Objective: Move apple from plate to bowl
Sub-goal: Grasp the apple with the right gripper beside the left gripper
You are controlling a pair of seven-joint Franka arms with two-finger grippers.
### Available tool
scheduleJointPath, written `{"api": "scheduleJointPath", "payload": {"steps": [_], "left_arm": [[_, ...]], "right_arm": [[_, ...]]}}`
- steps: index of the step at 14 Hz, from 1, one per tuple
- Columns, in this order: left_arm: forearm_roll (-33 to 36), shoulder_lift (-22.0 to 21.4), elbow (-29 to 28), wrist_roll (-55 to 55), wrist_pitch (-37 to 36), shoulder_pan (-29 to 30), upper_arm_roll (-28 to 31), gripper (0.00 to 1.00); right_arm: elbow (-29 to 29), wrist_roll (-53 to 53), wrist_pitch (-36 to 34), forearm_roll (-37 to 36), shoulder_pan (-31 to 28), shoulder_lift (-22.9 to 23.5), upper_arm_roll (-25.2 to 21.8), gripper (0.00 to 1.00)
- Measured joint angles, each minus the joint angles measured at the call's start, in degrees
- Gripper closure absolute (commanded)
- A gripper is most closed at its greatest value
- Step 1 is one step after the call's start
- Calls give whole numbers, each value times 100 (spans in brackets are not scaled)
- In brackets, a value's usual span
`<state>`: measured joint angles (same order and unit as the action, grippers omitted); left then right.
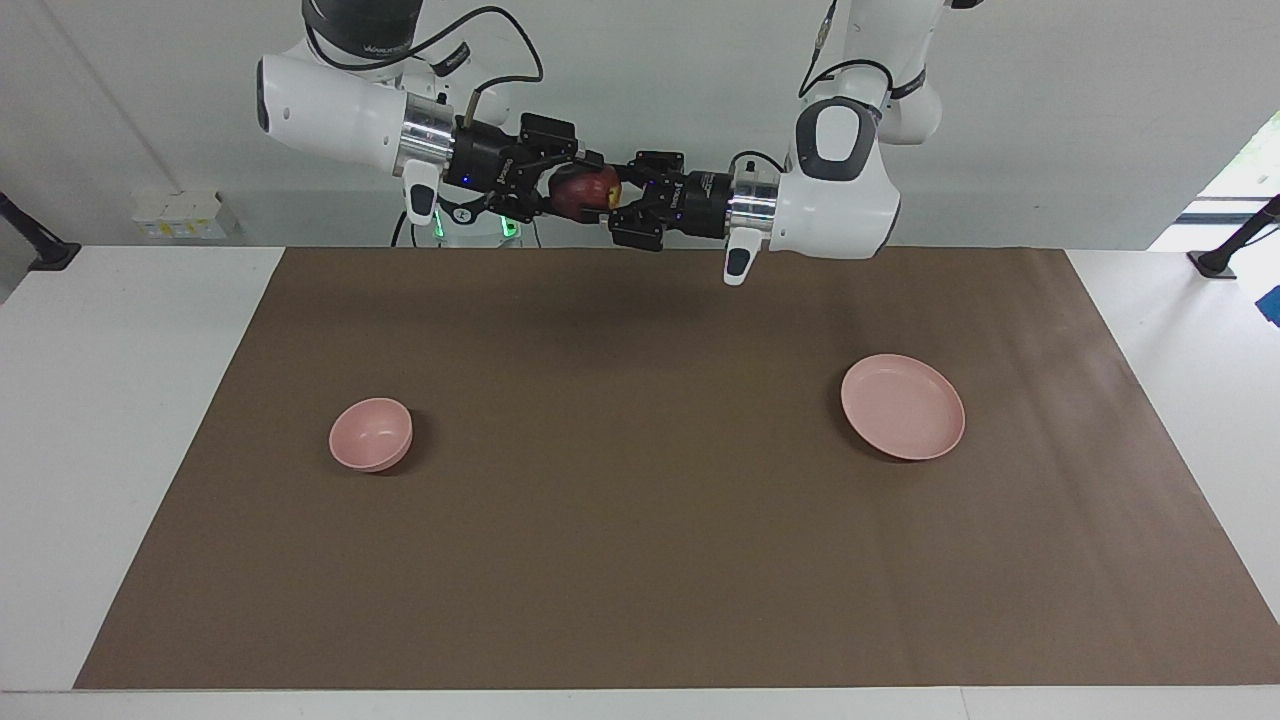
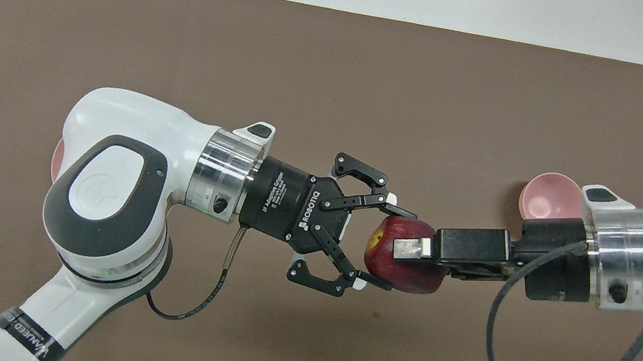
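Left gripper clamps the apple (image 2: 391, 270); right gripper seemingly open beside it.

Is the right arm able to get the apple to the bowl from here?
Probably yes, once the right gripper grips the apple in mid-air: the bowl lies uncovered at its end of the table.

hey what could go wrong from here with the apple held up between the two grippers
The apple sits between the left gripper and right gripper, high above the brown mat. If one releases before the other grips firmly, it may drop and roll. The bowl is small, so a later drop could miss.
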<state>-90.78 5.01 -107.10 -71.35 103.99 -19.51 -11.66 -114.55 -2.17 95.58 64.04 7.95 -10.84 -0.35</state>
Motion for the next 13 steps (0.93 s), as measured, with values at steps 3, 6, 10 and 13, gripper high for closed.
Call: {"api": "scheduleJointPath", "payload": {"steps": [3, 6, 10, 13], "left_arm": [[-14, -16, 0, -2, 65, -68, 1, 100], [-26, -30, -4, -8, 87, -89, 9, 100], [-31, -31, -7, -54, 89, -93, 13, 100], [-31, -31, -7, -83, 89, -95, 14, 100]], "right_arm": [[-20, 17, 8, 0, -2, 0, -4, 0], [-31, 33, 10, 3, -6, 0, -12, 53], [-32, 114, 10, 3, -6, -3, -15, 100], [-31, 161, 9, 2, -6, -3, -15, 100]]}}
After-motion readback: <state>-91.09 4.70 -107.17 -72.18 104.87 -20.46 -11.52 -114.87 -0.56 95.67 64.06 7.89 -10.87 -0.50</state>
